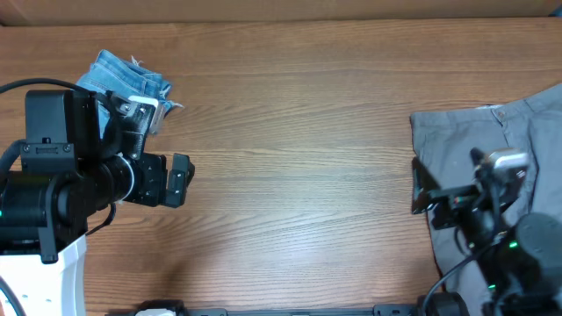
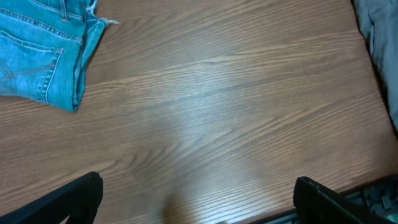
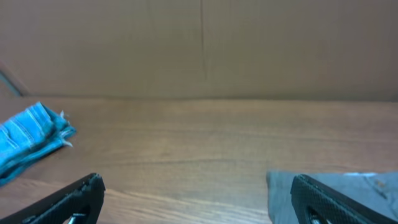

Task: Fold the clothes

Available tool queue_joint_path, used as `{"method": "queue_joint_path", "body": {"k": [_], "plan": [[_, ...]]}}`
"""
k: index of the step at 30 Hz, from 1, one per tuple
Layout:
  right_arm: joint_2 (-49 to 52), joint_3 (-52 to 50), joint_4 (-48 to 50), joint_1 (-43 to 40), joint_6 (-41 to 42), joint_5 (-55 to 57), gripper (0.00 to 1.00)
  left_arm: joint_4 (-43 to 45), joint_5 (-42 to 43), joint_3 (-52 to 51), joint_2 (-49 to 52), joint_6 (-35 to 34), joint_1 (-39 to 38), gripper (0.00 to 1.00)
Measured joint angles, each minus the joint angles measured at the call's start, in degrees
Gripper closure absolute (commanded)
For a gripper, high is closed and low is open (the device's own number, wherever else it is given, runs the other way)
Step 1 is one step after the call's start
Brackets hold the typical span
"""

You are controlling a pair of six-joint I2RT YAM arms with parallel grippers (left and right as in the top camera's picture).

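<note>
Hovering empty, jaws spread wide: left gripper [image 1: 183, 180], right gripper [image 1: 418, 187]. Jeans [image 1: 127, 83] are lying bundled; grey trousers [image 1: 492, 140] are waiting, probably best pinched at one edge and drawn flat centreward.

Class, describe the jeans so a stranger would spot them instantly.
On the wooden table, look to the far-left corner: a compact bundle of jeans lies there. Light-blue denim with a frayed edge sets it apart from the grey trousers opposite.

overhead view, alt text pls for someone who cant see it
A wooden table with folded light-blue jeans at the far left and grey trousers spread at the right edge. The left gripper and right gripper are open, holding nothing.
</note>
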Motion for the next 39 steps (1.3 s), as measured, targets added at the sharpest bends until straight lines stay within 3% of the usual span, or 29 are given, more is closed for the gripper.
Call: {"method": "queue_joint_path", "body": {"k": [9, 15, 25, 39], "plan": [[-14.9, -27.7, 18.6, -0.1, -0.8, -4.6, 0.00, 0.0, 0.0, 0.0, 0.8, 0.0, 0.0, 0.00], [-22.4, -37.3, 24.7, -0.1, -0.7, -7.1, 0.00, 0.0, 0.0, 0.0, 1.0, 0.0, 0.0, 0.00], [-27.6, -45.2, 26.8, -0.1, -0.8, -7.8, 0.00, 0.0, 0.0, 0.0, 1.5, 0.0, 0.0, 0.00], [-27.6, -45.4, 27.3, -0.1, -0.8, -7.8, 0.00, 0.0, 0.0, 0.0, 1.6, 0.0, 0.0, 0.00]]}}
